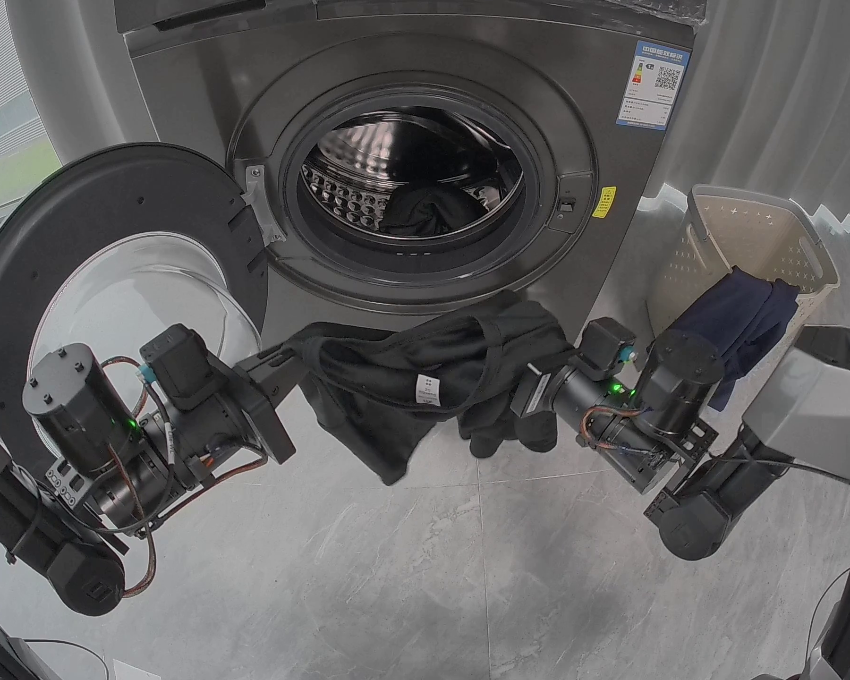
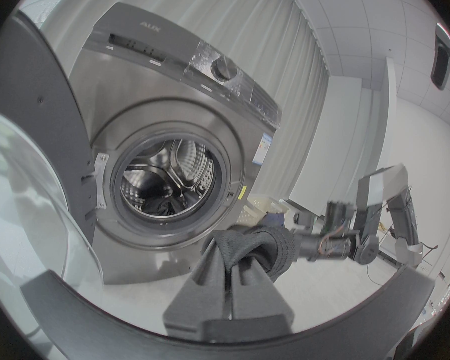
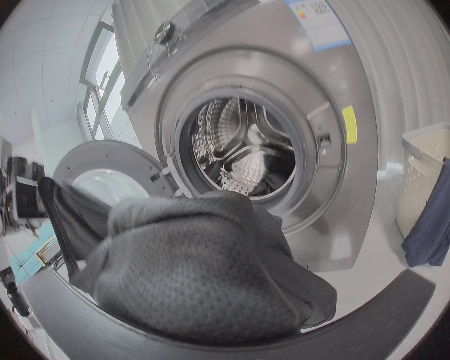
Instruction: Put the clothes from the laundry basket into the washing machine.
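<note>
L gripper [image 2: 231,267] is closed on one end of a black garment [image 1: 416,370], w/ cloth pinched btwn its two fingers [image 2: 201,286]. R gripper [image 1: 531,397] is at the other end of the same garment, w/ cloth bunched around it, & closed on the cloth.

The garment hangs stretched btwn the two grippers, in the air over the floor [image 1: 397,569]. It sits just in front of the washing machine [image 1: 576,106] & below the drum opening. Its middle sags, a fold dangles underneath & a small white tag shows. It doesn't touch the floor.

The machine's round door [image 1: 94,210] is swung wide open to the robot's left, behind the L arm. Inside the drum [image 1: 349,195] a dark piece of clothing [image 1: 430,210] lies at the bottom.

The laundry basket [image 1: 774,229] is beige & perforated. It stands on the floor to the right of the machine, just behind the R arm. A navy garment [image 1: 741,318] is draped over the basket's front rim & hangs down the outside. A pale curtain [image 1: 784,77] hangs behind the machine & basket.
</note>
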### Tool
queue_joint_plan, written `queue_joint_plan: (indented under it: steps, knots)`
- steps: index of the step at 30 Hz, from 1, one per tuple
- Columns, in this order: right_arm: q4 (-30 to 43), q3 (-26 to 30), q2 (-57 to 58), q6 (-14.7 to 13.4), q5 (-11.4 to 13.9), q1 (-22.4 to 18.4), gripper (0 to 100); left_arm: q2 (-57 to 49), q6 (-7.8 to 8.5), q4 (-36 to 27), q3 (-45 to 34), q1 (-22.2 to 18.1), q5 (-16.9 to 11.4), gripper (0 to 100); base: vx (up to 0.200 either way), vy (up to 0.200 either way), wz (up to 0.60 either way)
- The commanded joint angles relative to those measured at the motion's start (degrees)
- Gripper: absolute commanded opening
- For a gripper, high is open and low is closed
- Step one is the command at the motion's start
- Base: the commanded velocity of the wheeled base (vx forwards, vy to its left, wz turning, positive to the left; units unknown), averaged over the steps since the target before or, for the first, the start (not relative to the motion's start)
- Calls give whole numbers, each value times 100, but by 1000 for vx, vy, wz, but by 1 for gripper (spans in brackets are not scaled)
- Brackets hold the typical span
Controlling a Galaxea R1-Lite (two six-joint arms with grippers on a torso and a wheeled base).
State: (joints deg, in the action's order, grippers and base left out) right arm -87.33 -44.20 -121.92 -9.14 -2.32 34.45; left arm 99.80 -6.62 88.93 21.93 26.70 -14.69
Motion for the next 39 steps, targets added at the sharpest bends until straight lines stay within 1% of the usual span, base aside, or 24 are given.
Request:
queue_joint_plan:
  steps: [1,10,14,22,27,28,29,30,31,33,34,36,38,39]
  knots:
    - [6,-53,476,-9,3,18,0,276,20,10,-84,-15,1,0,0,0,0]
    - [-3,-326,581,-26,3,71,0,373,29,19,-216,55,-52,0,0,0,0]
    - [-3,-326,669,-44,-6,211,0,373,20,10,-216,55,-52,0,0,0,0]
    - [15,-335,757,-70,-6,202,0,479,29,19,-216,195,-52,0,0,0,0]
    - [59,-387,819,-53,65,317,0,540,38,19,-251,195,-69,0,0,0,0]
    - [67,-396,819,-53,73,387,0,584,99,19,-295,195,-69,0,0,0,0]
    - [67,-396,819,-53,73,387,0,584,99,19,-295,195,-69,0,0,0,0]
    - [67,-387,810,-53,100,405,0,593,161,19,-312,195,-69,0,0,0,0]
    - [67,-414,801,-53,100,405,0,619,187,19,-356,195,-69,0,0,0,0]
    - [76,-440,792,-44,100,405,0,628,196,19,-391,195,-78,0,0,0,0]
    - [102,-502,792,-53,91,413,0,628,196,19,-444,195,-87,100,0,0,0]
    - [146,-572,784,-53,82,413,0,628,187,19,-541,204,-95,100,0,0,0]
    - [164,-581,784,-61,82,405,0,707,205,19,-822,195,-139,100,0,0,0]
    - [155,-581,784,-61,91,405,0,760,240,19,-910,195,-192,100,0,0,0]
